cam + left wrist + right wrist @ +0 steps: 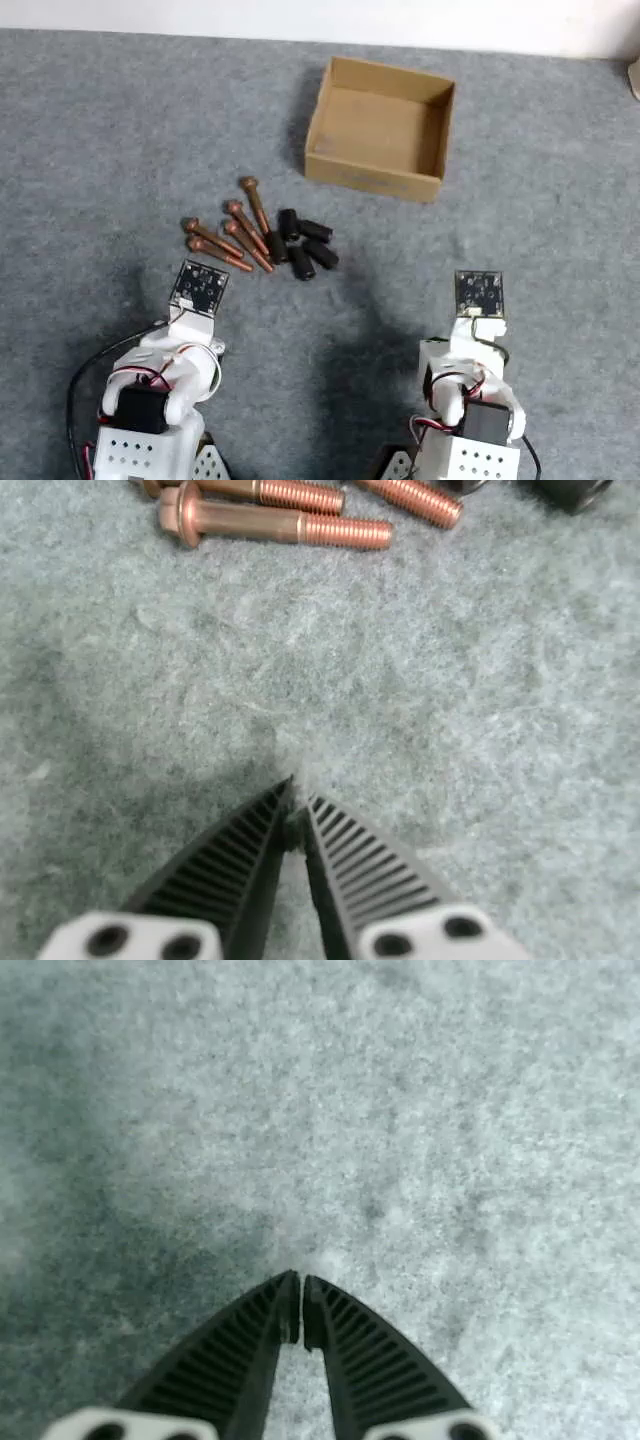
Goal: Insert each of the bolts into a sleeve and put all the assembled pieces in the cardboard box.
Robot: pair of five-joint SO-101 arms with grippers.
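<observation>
The left gripper [299, 820] is seen clenched on nothing, its tips pressed together just above the grey mat [100, 150], near the heap of copper bolts [232, 238]. The bolts are laid fanned out and touching one another left of centre, so a neighbour could easily be dragged or rolled away when one is pinched; the round shanks are judged likely to turn between the ribbed pads if they are gripped off-centre. Just right of them, the black sleeves [305, 245] are bunched together, some touching the bolt ends. Being short and round, they may be knocked over or sent rolling across the mat if they are approached with the jaws shut or from the side. A bolt presented at a slight tilt would probably jam at the sleeve's mouth. Farther off, right of centre, the cardboard box [370, 178] is seen with nothing in it; its near wall could be clipped and the light box shoved. The right gripper [301, 1310] is likewise closed and grasping nothing, well apart from the parts.
</observation>
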